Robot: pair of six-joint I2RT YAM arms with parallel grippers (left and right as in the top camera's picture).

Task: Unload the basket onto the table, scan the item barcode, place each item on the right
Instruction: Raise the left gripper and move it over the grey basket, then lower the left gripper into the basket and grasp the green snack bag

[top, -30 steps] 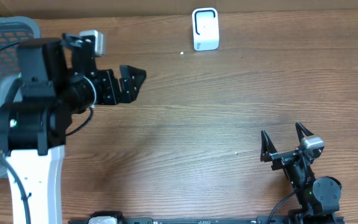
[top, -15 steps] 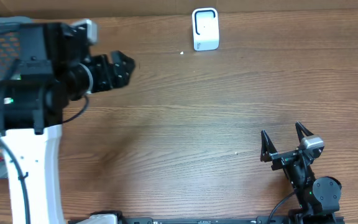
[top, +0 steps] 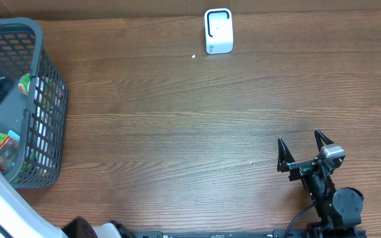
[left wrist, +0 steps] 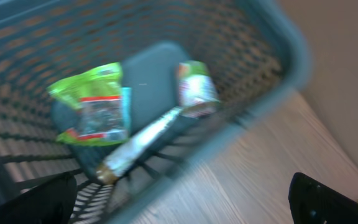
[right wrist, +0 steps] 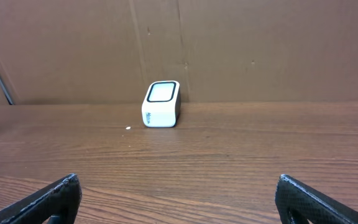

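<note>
Basket (top: pixel 45 112) holds green packet (left wrist: pixel 92 106), small pouch (left wrist: pixel 196 90), foil stick (left wrist: pixel 142 140); left gripper (left wrist: pixel 184 202), right gripper (right wrist: pixel 182 199) both wide, empty

The brown wood-grain counter (top: pixel 177 132) carries a small white scanner box (top: pixel 218 30) at 12 o'clock, close to its back edge. A tiny white speck (top: pixel 194 56) lies near the box, at its 7 o'clock. A grey mesh basket (top: pixel 37 39) stands at 9 o'clock.

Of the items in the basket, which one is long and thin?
The pale stick-shaped pack, lying diagonally below the large green packet and the smaller green-and-white packet; those two are broad and green.
</note>
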